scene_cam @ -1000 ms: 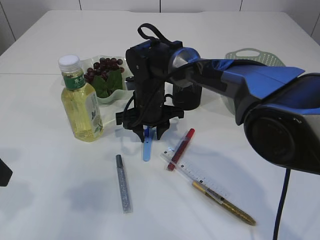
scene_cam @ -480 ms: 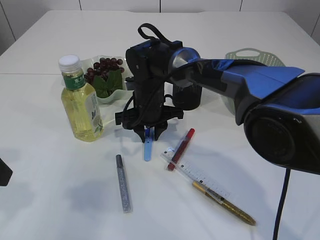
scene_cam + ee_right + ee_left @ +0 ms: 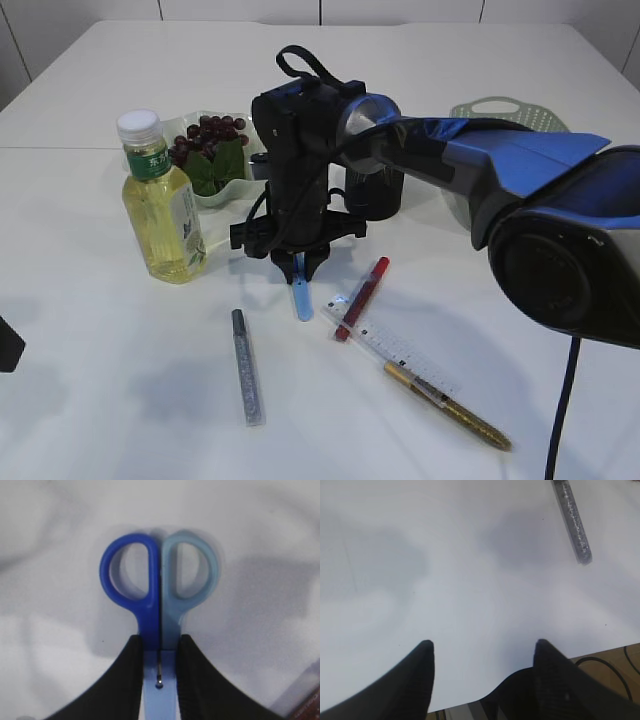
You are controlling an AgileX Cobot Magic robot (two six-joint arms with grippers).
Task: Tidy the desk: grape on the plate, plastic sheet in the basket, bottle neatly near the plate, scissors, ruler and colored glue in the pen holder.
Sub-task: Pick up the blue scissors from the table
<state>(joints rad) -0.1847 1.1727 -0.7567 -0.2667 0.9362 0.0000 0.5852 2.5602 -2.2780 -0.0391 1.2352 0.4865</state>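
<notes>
My right gripper [image 3: 298, 266] points down at the table's middle and is shut on the blue scissors [image 3: 301, 296]. In the right wrist view the jaws [image 3: 159, 642] clamp the scissors [image 3: 160, 590] just behind the two closed handle loops. The black pen holder [image 3: 375, 192] stands just behind that arm. The grapes [image 3: 207, 135] lie on the plate [image 3: 228, 193]. The bottle [image 3: 165, 205] stands upright in front of the plate. A clear ruler [image 3: 395, 350] and red [image 3: 362, 298], gold [image 3: 450, 407] and silver [image 3: 246, 368] glue sticks lie on the table. My left gripper [image 3: 482, 647] is open and empty. No plastic sheet shows.
A green basket [image 3: 505, 110] sits at the back right, partly hidden by the right arm. In the left wrist view the silver glue stick [image 3: 572, 520] lies at the top right. The table's near edge [image 3: 470, 702] runs under the left jaws.
My right gripper has closed on the scissors. Their lower end has shifted a little to the right. The other things have not moved.
</notes>
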